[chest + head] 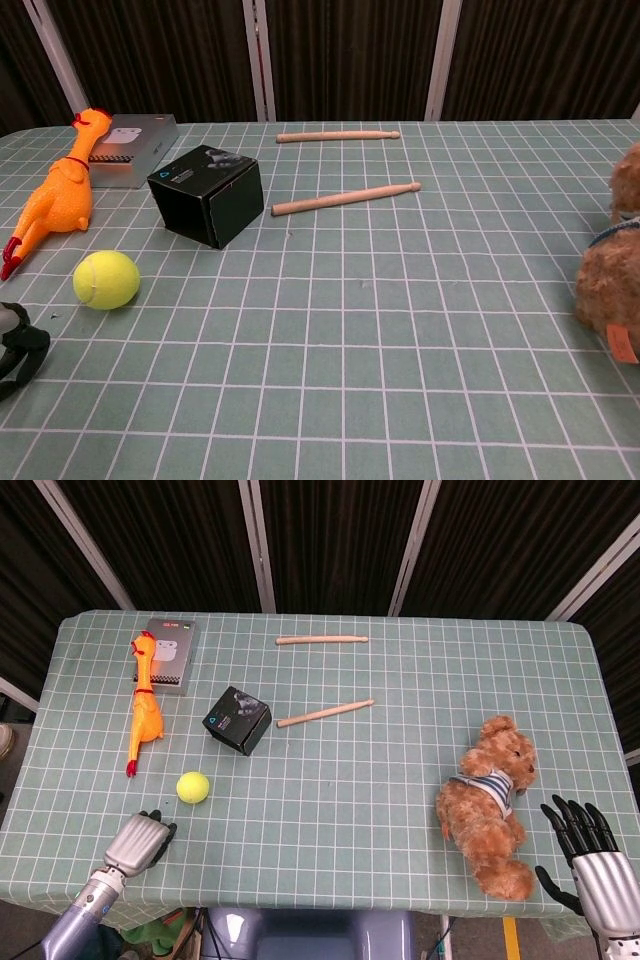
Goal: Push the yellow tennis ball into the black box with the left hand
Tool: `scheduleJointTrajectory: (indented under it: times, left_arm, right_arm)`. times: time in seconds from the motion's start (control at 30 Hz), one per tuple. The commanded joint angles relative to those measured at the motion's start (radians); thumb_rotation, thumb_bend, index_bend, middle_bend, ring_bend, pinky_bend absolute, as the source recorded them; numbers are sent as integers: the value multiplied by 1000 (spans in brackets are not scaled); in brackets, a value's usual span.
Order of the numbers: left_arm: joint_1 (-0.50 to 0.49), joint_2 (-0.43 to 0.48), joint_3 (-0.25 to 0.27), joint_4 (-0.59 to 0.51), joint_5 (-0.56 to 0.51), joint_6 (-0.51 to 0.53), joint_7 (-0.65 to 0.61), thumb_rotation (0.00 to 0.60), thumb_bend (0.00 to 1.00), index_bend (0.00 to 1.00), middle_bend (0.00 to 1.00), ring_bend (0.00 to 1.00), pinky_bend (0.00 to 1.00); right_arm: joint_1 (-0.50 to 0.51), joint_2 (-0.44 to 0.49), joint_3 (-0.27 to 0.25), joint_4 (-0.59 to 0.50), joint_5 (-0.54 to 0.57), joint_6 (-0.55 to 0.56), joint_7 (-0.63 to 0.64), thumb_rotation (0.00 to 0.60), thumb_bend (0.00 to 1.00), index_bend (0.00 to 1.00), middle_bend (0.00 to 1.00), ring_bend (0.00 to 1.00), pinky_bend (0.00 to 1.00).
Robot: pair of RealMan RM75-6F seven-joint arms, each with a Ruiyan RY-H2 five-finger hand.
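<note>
I have my left hand (142, 838) low over the near-left edge of the table, fingers curled in and holding nothing. The yellow tennis ball (193, 787) rests on the checked cloth a little ahead of that hand and slightly to its right, not touching it. The black box (237, 720) sits farther on along roughly the same diagonal, away from me and to the right, so I judge a push forward and rightward would send the ball toward it. My right hand (592, 860) is well apart at the near-right corner, fingers spread, empty. The box top carries a small pale mark and printing too small to read
</note>
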Motion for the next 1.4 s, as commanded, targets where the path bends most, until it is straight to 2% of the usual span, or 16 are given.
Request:
scheduleJointTrajectory:
  times: [0.03,0.6,1.4]
  left_arm:
    - [-16,-11,-14,-1,-23,-18,5,600,440,528,650,339,508]
    - [-85,-53,-51,22,-60,-55,-28,600,436,385,546,352,464]
    - [-169,-113,-94,117,-95,-76,-122,600,436,365,516,352,396]
  right_arm:
    - [1,2,2,-1,1,0,3,600,342,0,0,0,0]
    - [-1,8,1,1,1,6,16,600,342,0,0,0,0]
    - [-6,13,1,11,-1,17,34,600,342,0,0,0,0]
